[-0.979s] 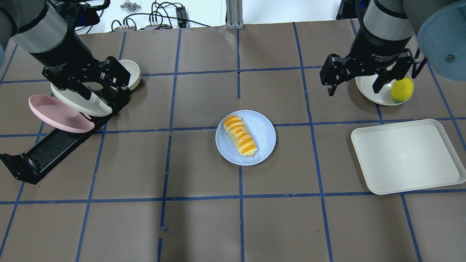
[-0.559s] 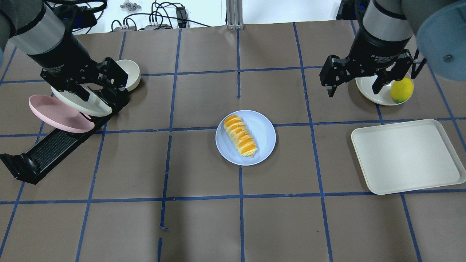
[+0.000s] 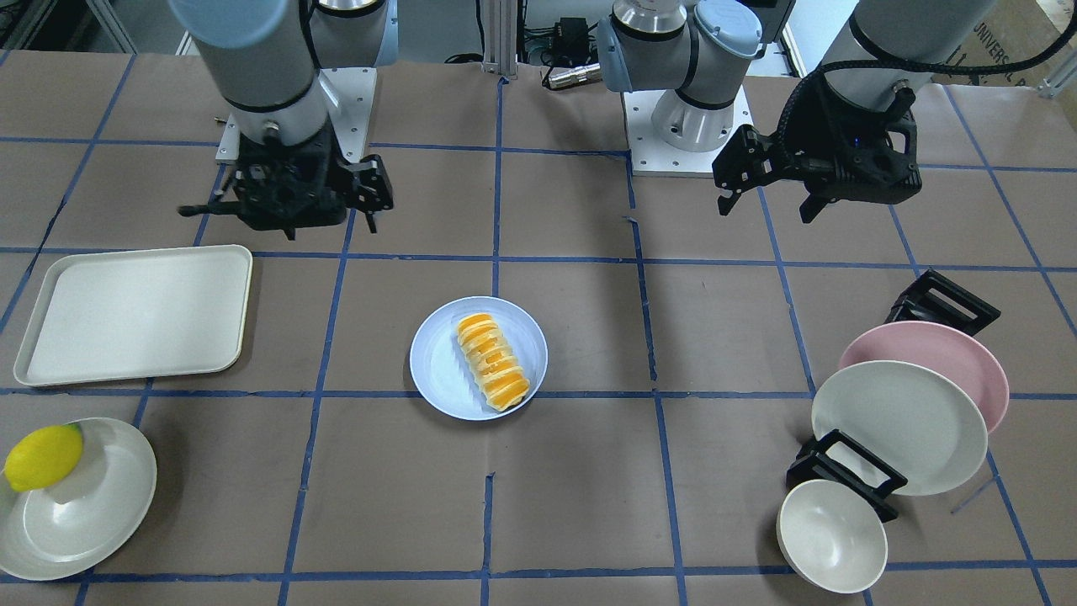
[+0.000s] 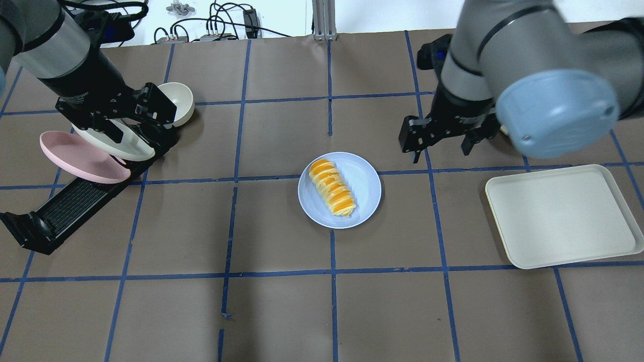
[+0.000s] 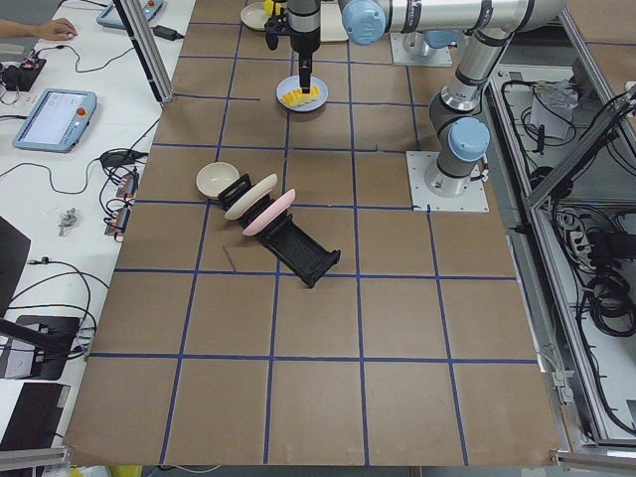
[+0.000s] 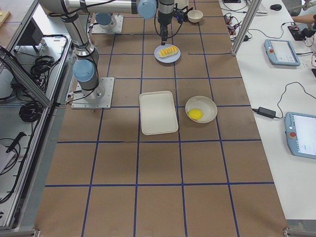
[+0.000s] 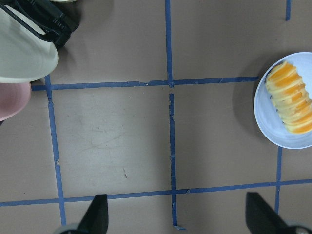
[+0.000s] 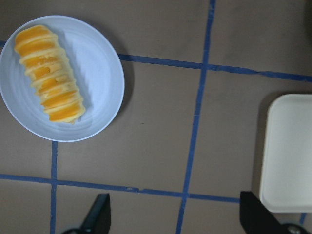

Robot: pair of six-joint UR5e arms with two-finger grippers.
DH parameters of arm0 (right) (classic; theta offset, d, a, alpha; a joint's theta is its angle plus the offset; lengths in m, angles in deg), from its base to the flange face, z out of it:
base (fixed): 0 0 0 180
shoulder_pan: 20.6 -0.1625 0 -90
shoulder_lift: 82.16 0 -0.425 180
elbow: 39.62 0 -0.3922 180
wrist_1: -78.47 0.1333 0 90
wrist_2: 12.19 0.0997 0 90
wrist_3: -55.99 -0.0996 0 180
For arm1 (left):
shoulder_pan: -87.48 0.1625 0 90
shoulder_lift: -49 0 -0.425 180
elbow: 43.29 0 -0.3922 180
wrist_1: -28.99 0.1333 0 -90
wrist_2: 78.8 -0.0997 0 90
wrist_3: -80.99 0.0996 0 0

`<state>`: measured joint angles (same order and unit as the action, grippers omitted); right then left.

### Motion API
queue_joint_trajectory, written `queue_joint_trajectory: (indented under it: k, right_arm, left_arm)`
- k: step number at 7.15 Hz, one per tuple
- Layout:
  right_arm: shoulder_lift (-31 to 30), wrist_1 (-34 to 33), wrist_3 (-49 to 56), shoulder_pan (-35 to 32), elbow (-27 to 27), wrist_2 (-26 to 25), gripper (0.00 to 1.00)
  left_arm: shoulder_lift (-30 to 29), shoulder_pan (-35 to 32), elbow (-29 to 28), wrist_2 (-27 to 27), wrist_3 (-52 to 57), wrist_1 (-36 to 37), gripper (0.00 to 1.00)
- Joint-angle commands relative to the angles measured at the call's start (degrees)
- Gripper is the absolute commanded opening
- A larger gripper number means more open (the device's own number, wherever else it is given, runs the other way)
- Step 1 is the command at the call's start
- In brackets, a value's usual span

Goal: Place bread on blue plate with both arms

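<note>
The bread, striped orange-yellow and cream, lies on the left half of the blue plate at the table's middle; they also show in the front view, the bread on the plate. My left gripper is open and empty, high above the table beside the plate rack, far left of the bread. My right gripper is open and empty, above the table just beyond the plate's right side. The right wrist view shows the bread on the plate at upper left; the left wrist view shows the bread at the right edge.
A black rack holds a pink plate and a cream plate; a cream bowl stands beside it. A cream tray lies at the right. A lemon sits on a cream plate.
My right arm has swung toward the table's middle and now hides the lemon plate in the overhead view. My left arm has shifted only slightly. The bread and plate are unmoved.
</note>
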<state>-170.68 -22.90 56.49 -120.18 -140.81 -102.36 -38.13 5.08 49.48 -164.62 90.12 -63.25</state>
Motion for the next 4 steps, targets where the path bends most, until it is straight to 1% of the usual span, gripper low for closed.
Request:
queue_joint_trajectory:
  k: [1,4]
  right_arm:
    - [5.79,-12.78,0.72,-5.62,-4.28,0.35,1.00]
    - [5.90,-12.89,1.25,-5.54,-4.20,-0.17,1.00]
  left_arm:
    - [-0.05,0.05,0.04,0.04,0.01,-0.05,1.00]
    - [-0.05,0.05,0.05,0.04,0.01,-0.05,1.00]
